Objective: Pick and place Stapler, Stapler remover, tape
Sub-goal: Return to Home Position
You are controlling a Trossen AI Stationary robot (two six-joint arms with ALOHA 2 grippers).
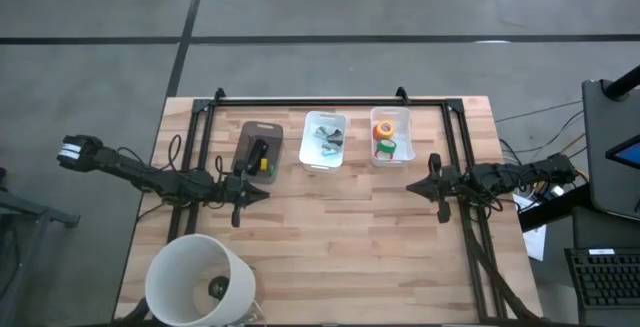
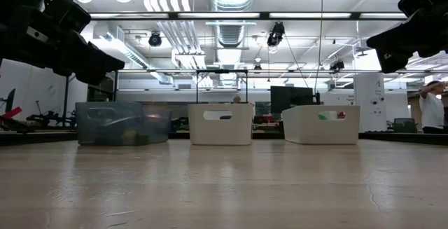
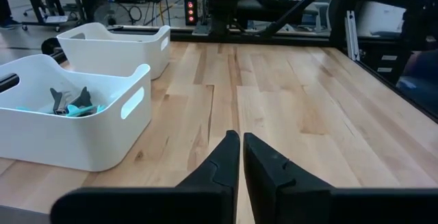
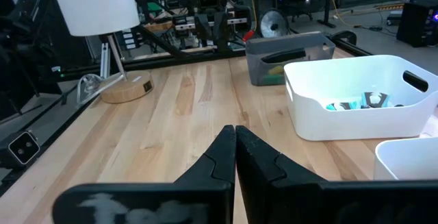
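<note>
Table [image 1: 330, 237]: we record pale wood planks with brown grain streaks.
Left bin [image 1: 262, 130]: we read smoky, translucent dark grey.
Stapler [image 1: 257, 154]: we note black.
Middle bin [image 1: 325, 115]: we see white.
Right bin [image 1: 392, 111]: we see white.
Tape [image 1: 384, 128]: we find orange, red and green rolls.
Lamp shade [image 1: 195, 277]: we log white.

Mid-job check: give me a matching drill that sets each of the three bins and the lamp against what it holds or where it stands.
Things:
1. dark bin
2. middle white bin
3. right white bin
4. white lamp

Contents or place:
A. tape rolls
B. black stapler
C. staple removers
D. outside the bins, beside the left arm

Pairs: 1-B, 2-C, 3-A, 4-D.
</note>
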